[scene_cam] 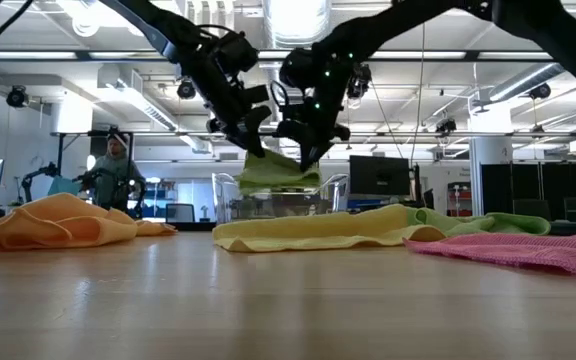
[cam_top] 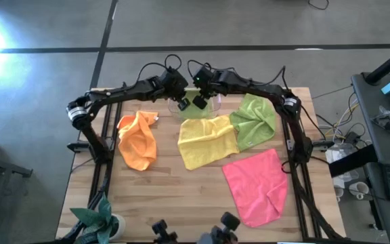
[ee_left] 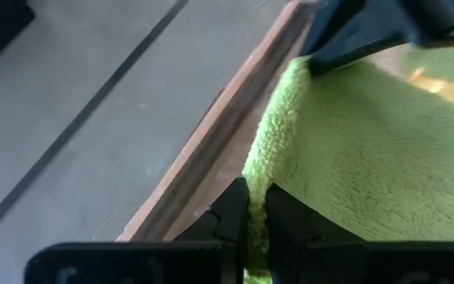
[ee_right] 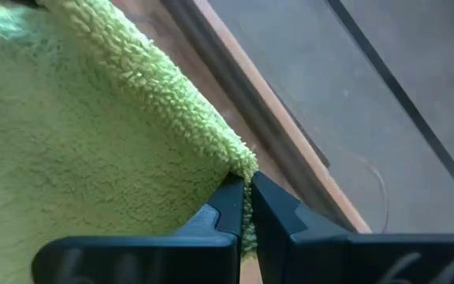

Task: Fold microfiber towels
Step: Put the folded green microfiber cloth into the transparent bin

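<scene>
The pink towel (cam_top: 257, 187) is laid nearest, then the yellow towel (cam_top: 208, 140). At the far edge, a lime green towel (scene_cam: 276, 173) is held up, pinched by the left gripper (ee_left: 248, 217) and right gripper (ee_right: 247, 197). Folding is underway; next it should be lowered flat.

Two dark robot arms reach from the left and right sides of the table toward the middle of its far edge, bent at the elbows so they form an arch, wrists nearly meeting. The left gripper (cam_top: 181, 103) and right gripper (cam_top: 198, 102) hang just beside each other, raised above the table surface and angled downward. Each has its two fingers pressed together, pinching an edge of the same lime green towel (scene_cam: 276, 174) that hangs between them; the left fingers (ee_left: 235, 217) and right fingers (ee_right: 231, 207) clamp the fabric's edge
</scene>
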